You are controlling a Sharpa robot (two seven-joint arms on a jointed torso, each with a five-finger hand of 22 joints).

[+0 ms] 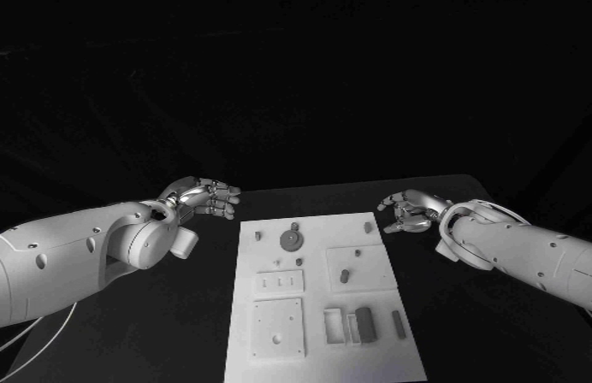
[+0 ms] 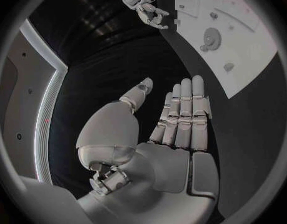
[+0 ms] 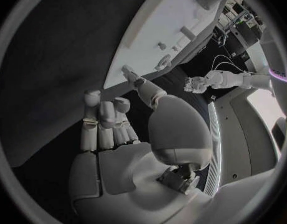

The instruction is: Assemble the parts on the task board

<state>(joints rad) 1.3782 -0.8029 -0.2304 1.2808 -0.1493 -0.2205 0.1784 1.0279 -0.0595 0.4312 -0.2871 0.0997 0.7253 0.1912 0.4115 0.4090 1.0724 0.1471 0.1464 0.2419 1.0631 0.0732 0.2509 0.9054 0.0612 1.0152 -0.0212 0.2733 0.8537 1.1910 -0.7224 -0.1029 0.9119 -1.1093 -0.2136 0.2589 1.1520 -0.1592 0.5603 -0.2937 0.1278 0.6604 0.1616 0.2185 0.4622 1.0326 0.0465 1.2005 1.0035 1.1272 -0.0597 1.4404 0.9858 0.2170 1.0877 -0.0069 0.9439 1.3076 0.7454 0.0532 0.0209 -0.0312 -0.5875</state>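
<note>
Nearest lies the white rectangular task board (image 1: 323,297) at six o'clock on the black bench (image 1: 185,315), small grey parts (image 1: 291,239) scattered over it. Left hand (image 1: 204,197) at ten o'clock and right hand (image 1: 413,210) at two are off its far corners, fingers (image 2: 187,112) released, grasping nothing.

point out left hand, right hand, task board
left hand (image 1: 204,197), head view, on its knuckles.
right hand (image 1: 411,209), head view, middle of the curled fingers.
task board (image 1: 318,293), head view, bare white surface near its middle.
</note>
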